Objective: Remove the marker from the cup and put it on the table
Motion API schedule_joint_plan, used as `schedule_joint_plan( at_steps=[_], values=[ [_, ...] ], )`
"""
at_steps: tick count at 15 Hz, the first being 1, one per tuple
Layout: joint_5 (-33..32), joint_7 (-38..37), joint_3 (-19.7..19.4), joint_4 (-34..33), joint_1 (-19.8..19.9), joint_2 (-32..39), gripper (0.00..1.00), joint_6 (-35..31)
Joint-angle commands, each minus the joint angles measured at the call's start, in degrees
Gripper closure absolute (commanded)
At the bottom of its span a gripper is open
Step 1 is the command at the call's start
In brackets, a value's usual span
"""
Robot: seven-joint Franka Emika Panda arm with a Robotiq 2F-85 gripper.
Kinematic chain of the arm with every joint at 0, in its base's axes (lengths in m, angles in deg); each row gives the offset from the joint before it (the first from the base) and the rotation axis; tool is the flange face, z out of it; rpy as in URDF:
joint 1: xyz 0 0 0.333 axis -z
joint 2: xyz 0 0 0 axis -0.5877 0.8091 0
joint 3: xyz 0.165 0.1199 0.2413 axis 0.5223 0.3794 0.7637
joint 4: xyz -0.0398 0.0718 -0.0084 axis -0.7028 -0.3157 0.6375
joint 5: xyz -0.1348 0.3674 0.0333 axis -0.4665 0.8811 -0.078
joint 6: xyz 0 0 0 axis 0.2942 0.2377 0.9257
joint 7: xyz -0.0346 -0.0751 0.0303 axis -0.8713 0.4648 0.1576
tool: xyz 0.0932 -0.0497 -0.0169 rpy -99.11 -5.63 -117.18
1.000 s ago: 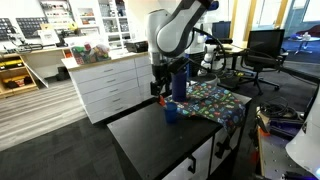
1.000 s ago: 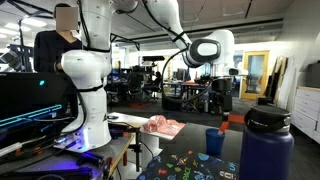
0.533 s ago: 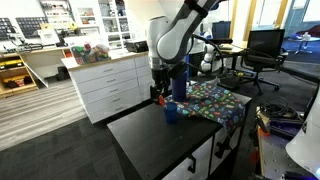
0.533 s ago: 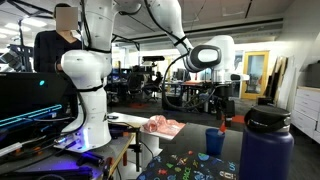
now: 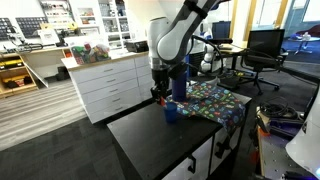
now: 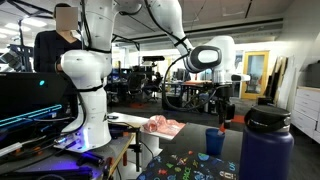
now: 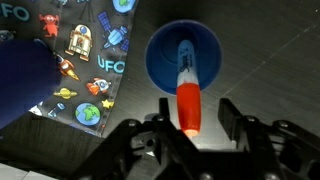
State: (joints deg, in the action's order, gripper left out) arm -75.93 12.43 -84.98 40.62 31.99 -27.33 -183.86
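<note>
In the wrist view the small dark blue cup (image 7: 160, 62) stands on the black table (image 7: 285, 60). The red-orange marker (image 7: 187, 92) stands in it, its red top pointing toward the camera. My gripper (image 7: 196, 108) hangs right over the cup with a finger on each side of the marker's top. The jaws are partly drawn in, and a gap still shows on the right side. Both exterior views show the gripper (image 5: 160, 96) (image 6: 223, 112) just above the cup (image 5: 172, 113) (image 6: 215, 141).
A space-patterned cloth (image 5: 215, 100) (image 7: 90, 60) lies on the table (image 5: 150, 140) beside the cup. A tall dark blue bottle (image 6: 268, 150) stands near the camera in an exterior view. A white drawer unit (image 5: 110, 80) sits behind the table, and office chairs stand farther back.
The gripper has come down a little over the cup and its jaws have narrowed around the marker's top. Cup and marker have not moved.
</note>
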Motion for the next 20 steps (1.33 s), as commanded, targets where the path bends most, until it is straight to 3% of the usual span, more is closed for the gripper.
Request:
schedule_joint_plan(
  at_steps=[1,4,8,20],
  values=[
    [0.93,2.01,1.47,0.12,2.07,0.28,0.76,-2.31],
    [1.34,2.48,1.58,0.34,2.43,0.16,0.94,-3.22],
    [2.03,3.20,1.64,0.36,2.84,0.01,0.92,-3.38],
    [0.16,-1.04,1.64,0.97,1.55,-5.92,0.93,4.72]
  ],
)
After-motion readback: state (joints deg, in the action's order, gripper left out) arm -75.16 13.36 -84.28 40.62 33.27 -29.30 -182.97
